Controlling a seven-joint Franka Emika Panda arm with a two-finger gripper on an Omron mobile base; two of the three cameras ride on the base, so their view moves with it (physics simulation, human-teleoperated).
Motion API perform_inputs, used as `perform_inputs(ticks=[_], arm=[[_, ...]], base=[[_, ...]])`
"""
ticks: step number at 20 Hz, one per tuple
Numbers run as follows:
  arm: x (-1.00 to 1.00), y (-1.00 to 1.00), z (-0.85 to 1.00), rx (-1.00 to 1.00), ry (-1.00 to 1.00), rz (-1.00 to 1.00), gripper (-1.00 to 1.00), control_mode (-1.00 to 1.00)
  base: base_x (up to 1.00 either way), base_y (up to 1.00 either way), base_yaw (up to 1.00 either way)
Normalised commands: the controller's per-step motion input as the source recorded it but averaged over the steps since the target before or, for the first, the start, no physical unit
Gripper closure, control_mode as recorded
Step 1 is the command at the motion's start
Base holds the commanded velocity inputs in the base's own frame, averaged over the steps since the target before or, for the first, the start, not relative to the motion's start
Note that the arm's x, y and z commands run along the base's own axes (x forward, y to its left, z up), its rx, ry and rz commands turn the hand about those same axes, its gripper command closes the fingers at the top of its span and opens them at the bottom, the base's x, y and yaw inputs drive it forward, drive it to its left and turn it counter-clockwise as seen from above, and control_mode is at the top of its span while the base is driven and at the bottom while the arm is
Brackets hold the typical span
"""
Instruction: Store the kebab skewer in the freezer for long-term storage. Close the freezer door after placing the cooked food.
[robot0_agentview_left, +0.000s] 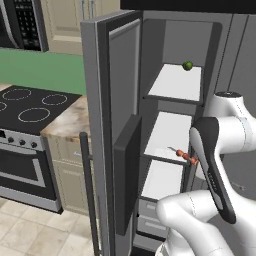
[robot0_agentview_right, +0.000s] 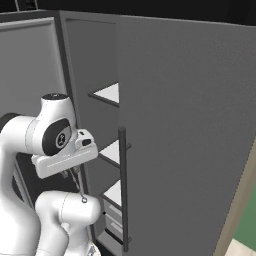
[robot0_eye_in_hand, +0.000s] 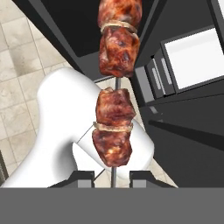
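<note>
The left base view looks from behind the arm's left side, forward and down into the open freezer (robot0_agentview_left: 172, 125). The right base view looks from the other side at the same shelves. The hand view sits very close to the kebab skewer (robot0_eye_in_hand: 114, 100) and looks along it.

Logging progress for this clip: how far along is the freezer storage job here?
Done: the freezer door stands open. In hand: the pincer holds the kebab skewer, which the left base view shows by the middle white shelf, apparently not yet set down. Left: release it inside, withdraw, shut the door.
</note>
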Motion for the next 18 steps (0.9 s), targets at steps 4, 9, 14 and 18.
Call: perform_inputs(ticks=[4, 9, 14, 18], arm=[[0.0, 0.0, 0.0, 0.0, 0.0, 0.0, 1.0, 1.0], [0.0, 0.0, 0.0, 0.0, 0.0, 0.0, 1.0, 1.0], [0.0, 0.0, 0.0, 0.0, 0.0, 0.0, 1.0, 1.0], [0.0, 0.0, 0.0, 0.0, 0.0, 0.0, 1.0, 1.0]], base=[[0.0, 0.0, 0.0], [0.0, 0.0, 0.0], [0.0, 0.0, 0.0], [0.0, 0.0, 0.0]])
